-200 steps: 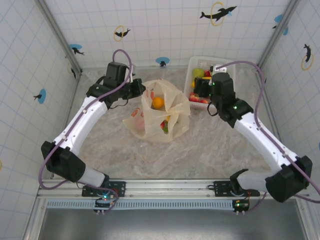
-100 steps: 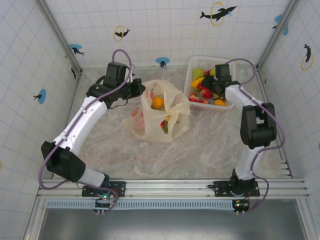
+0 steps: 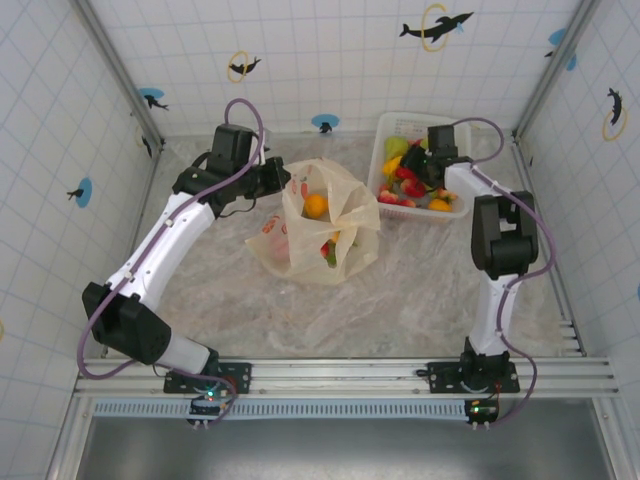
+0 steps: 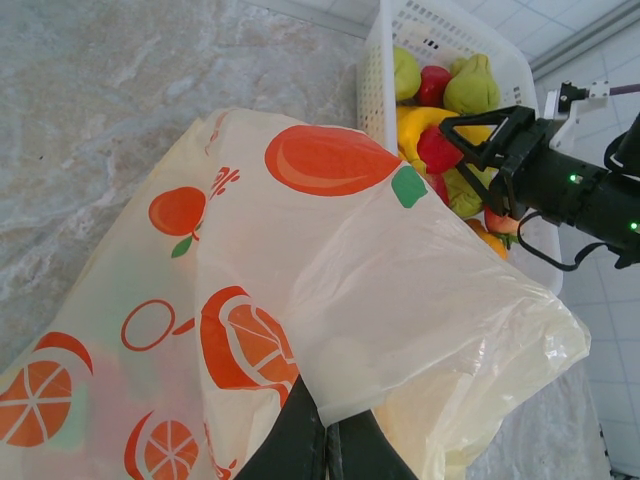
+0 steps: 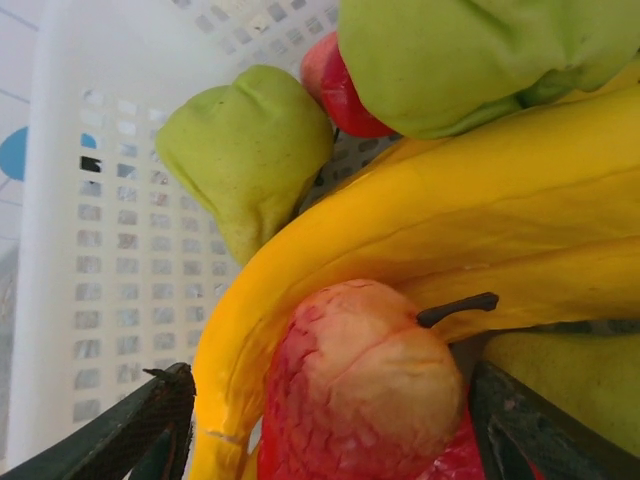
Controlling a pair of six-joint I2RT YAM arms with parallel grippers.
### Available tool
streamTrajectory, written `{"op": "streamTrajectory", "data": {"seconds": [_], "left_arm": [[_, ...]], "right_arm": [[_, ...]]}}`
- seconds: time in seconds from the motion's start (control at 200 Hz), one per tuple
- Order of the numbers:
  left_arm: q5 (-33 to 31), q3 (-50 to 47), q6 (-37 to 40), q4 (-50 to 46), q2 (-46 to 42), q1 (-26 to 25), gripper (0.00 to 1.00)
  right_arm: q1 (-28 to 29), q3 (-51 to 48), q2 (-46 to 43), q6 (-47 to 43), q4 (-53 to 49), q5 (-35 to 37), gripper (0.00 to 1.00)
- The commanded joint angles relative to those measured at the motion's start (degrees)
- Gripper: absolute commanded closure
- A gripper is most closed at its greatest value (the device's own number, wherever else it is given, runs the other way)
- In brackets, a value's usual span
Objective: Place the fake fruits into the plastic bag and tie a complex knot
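The plastic bag (image 3: 340,240) stands open mid-table, cream-yellow with orange fruit prints; an orange fruit (image 3: 316,206) and a red and green one lie inside. My left gripper (image 3: 280,185) is shut on the bag's left rim, pinching the film (image 4: 400,350) between its fingertips and holding it up. My right gripper (image 3: 412,178) is down in the white basket (image 3: 455,140), open, its fingers (image 5: 150,425) straddling a red-and-yellow apple (image 5: 360,390) that lies against a yellow banana (image 5: 450,200). The left wrist view shows the same right gripper (image 4: 478,150) around that red fruit (image 4: 436,150).
The basket (image 5: 60,250) holds more fake fruits: green pears (image 5: 245,150), a red one, yellow bananas, packed close around the apple. It stands against the back right, beside the bag. Tiled walls close in the marble table (image 3: 420,300) on three sides.
My right arm has swung from beside the basket to reach down into it, and its jaws have narrowed around the apple. The left gripper and the bag have stayed put.
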Motion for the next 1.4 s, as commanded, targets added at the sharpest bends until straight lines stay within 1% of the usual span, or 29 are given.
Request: {"op": "streamTrajectory", "data": {"seconds": [0.0,0.1,0.275,0.385,0.565,0.736,0.986,1.061,1.151,1.266,1.321,1.396], "left_arm": [[-0.36,1.53,1.51,-0.55,-0.39,0.50,1.00],[-0.49,1.46,1.42,-0.63,-0.53,0.48,1.00],[-0.67,1.18,1.45,-0.80,-0.68,0.48,1.00],[-0.76,1.01,1.57,-0.81,-0.88,0.48,1.00],[-0.84,0.85,1.66,-0.81,-0.99,0.48,1.00],[-0.74,0.83,1.70,-0.81,-1.00,0.48,1.00],[-0.26,0.56,1.50,0.02,-0.61,0.49,1.00],[0.00,0.40,1.34,0.24,-0.51,0.47,1.00],[0.13,0.30,1.25,0.42,-0.43,0.48,1.00],[-0.04,0.18,1.24,0.42,-0.69,0.48,1.00],[-0.03,0.09,1.25,0.46,-0.74,0.54,1.00],[0.03,-0.09,1.07,0.59,-0.77,0.48,1.00]], "right_arm": [[-0.59,3.56,2.87,1.45,1.35,-2.36,0.32],[-0.68,3.30,3.62,2.28,2.06,-3.02,0.36],[-0.77,2.07,3.74,3.08,3.83,-3.96,0.49],[-1.06,-0.15,2.15,3.60,7.03,-4.16,0.57],[-1.28,-3.26,-2.36,2.56,8.73,-3.89,0.59],[-1.28,-11.31,-11.49,1.01,12.18,-3.31,0.59],[-0.47,-26.73,-31.75,-1.59,17.54,-4.34,0.59],[1.17,-29.78,-38.24,-3.59,17.28,-3.66,0.59],[5.55,-32.87,-46.37,-7.68,16.33,-1.31,0.59],[14.40,-34.77,-53.79,-14.76,15.90,3.99,0.60],[19.23,-34.74,-55.34,-17.27,15.87,5.88,0.60],[24.43,-34.56,-55.78,-18.96,16.97,8.09,0.60]]}}
